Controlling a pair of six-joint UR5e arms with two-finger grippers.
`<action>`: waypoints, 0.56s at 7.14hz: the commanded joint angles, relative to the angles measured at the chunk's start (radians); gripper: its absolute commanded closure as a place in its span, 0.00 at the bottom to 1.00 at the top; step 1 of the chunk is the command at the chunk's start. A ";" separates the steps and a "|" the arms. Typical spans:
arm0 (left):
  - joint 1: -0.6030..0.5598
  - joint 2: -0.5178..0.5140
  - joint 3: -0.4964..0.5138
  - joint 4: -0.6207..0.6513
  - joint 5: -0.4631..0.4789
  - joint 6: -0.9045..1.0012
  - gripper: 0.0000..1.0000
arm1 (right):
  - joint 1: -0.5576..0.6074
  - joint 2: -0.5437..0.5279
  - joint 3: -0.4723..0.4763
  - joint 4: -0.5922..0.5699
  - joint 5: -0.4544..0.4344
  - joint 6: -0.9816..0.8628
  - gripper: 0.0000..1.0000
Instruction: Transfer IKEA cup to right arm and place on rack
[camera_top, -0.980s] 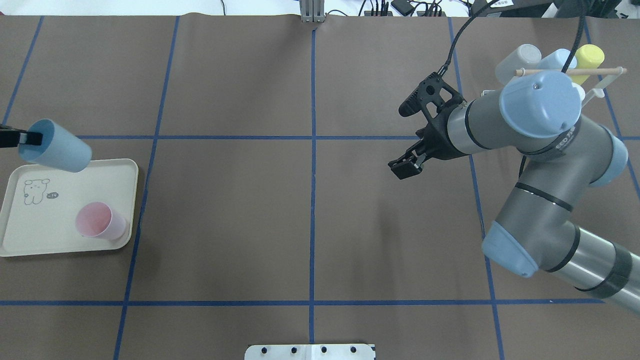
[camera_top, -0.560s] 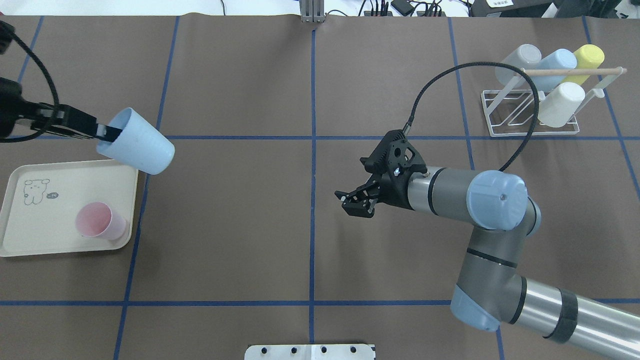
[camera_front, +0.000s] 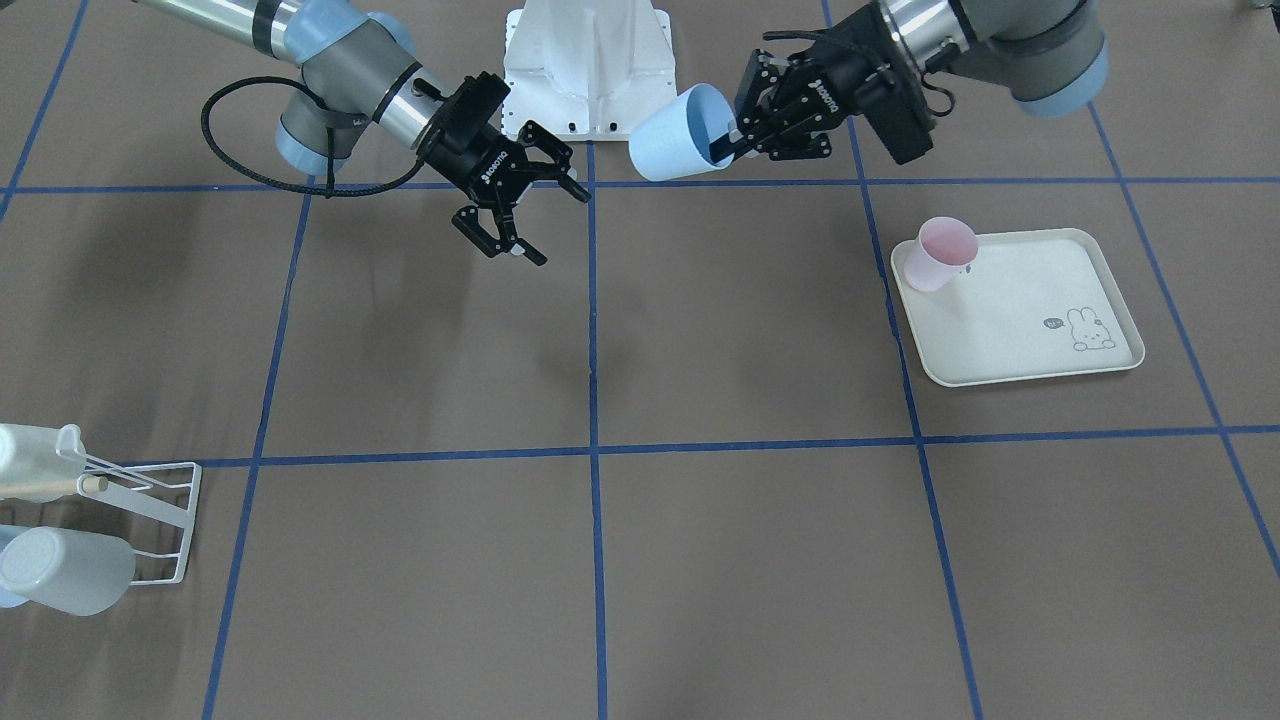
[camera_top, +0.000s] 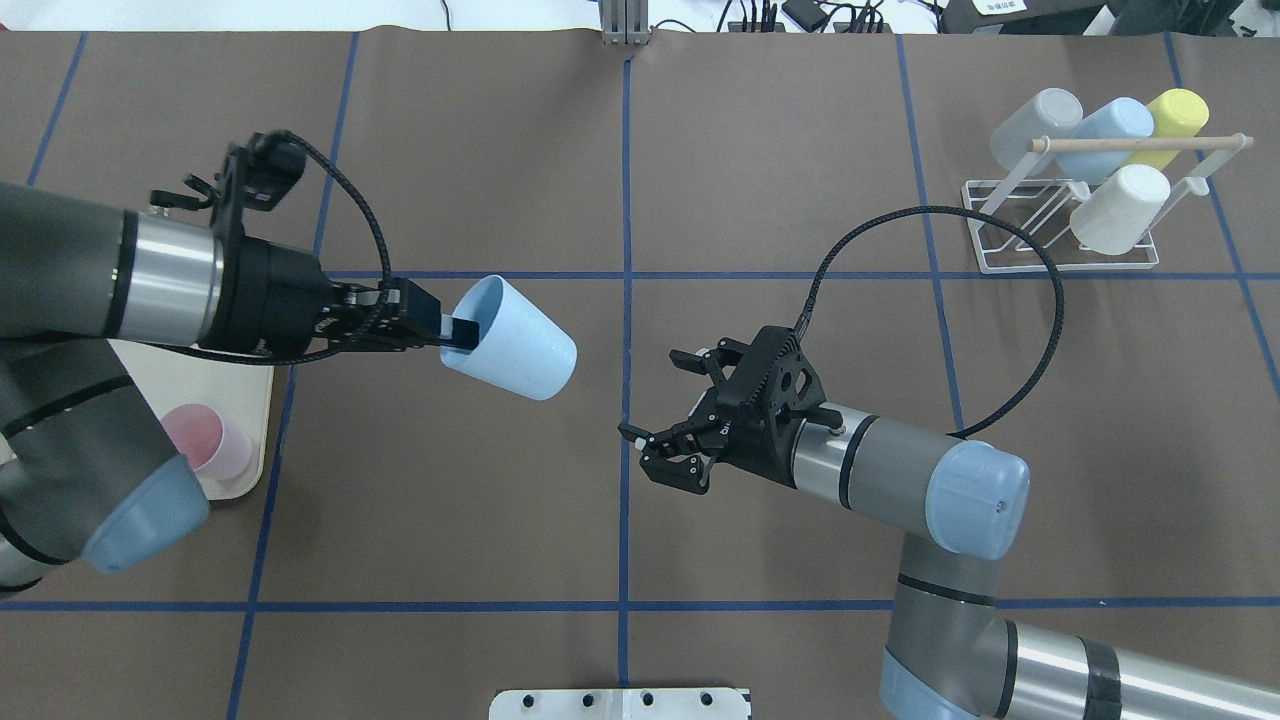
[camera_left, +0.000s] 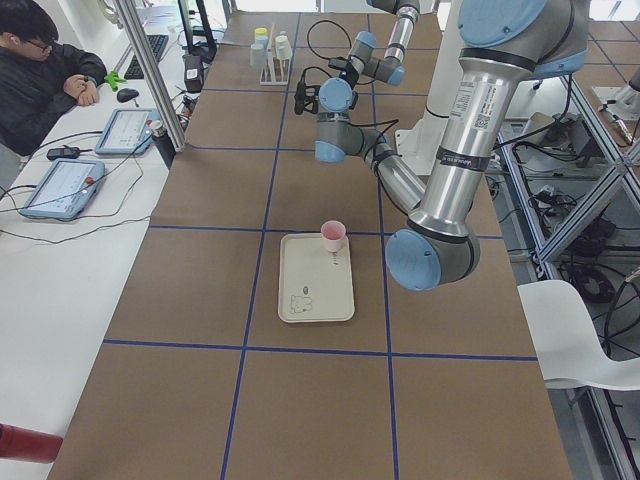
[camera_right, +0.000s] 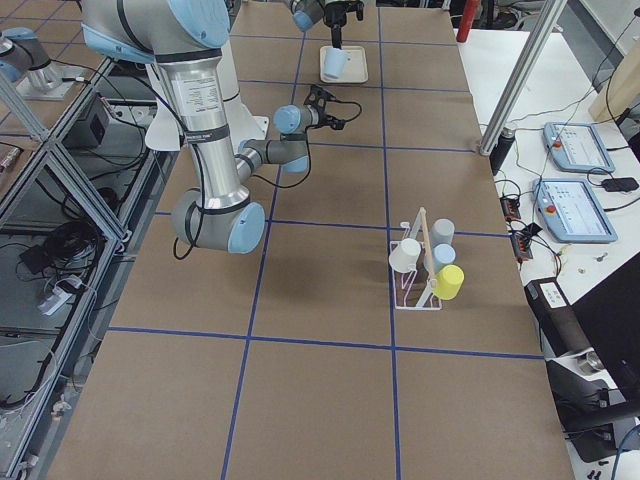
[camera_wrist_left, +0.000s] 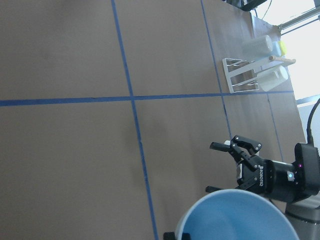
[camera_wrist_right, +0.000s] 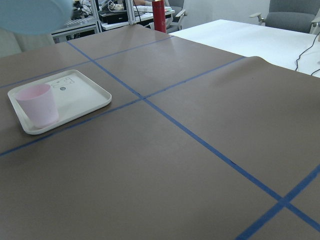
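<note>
The light blue IKEA cup (camera_top: 520, 345) hangs tilted above the table, left of the centre line, its mouth toward the left arm. My left gripper (camera_top: 452, 331) is shut on its rim, one finger inside the cup. From across the table the same cup (camera_front: 672, 136) and left gripper (camera_front: 733, 143) show near the robot base. My right gripper (camera_top: 655, 415) is open and holds nothing, a short gap to the right of the cup's base; its fingers (camera_front: 560, 185) are spread wide. The white wire rack (camera_top: 1060, 267) with its wooden dowel stands at the far right.
Several cups hang on the rack: grey (camera_top: 1035, 120), blue (camera_top: 1105, 125), yellow (camera_top: 1170, 115) and white (camera_top: 1115, 210). A pink cup (camera_front: 940, 255) stands on the cream rabbit-print tray (camera_front: 1030, 310) at the left side. A person sits at a side desk (camera_left: 45, 75).
My left arm has carried the blue cup from above the tray rightward toward the table's centre. The right arm has swung from near the rack to the centre, gripper open.
</note>
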 joint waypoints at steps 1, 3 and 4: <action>0.057 -0.040 0.041 -0.001 0.068 -0.019 1.00 | -0.028 0.002 -0.006 0.045 -0.067 -0.007 0.02; 0.073 -0.042 0.055 -0.001 0.076 -0.018 1.00 | -0.039 0.014 -0.006 0.045 -0.085 -0.009 0.02; 0.087 -0.048 0.064 -0.001 0.088 -0.019 1.00 | -0.041 0.014 -0.003 0.045 -0.085 -0.009 0.02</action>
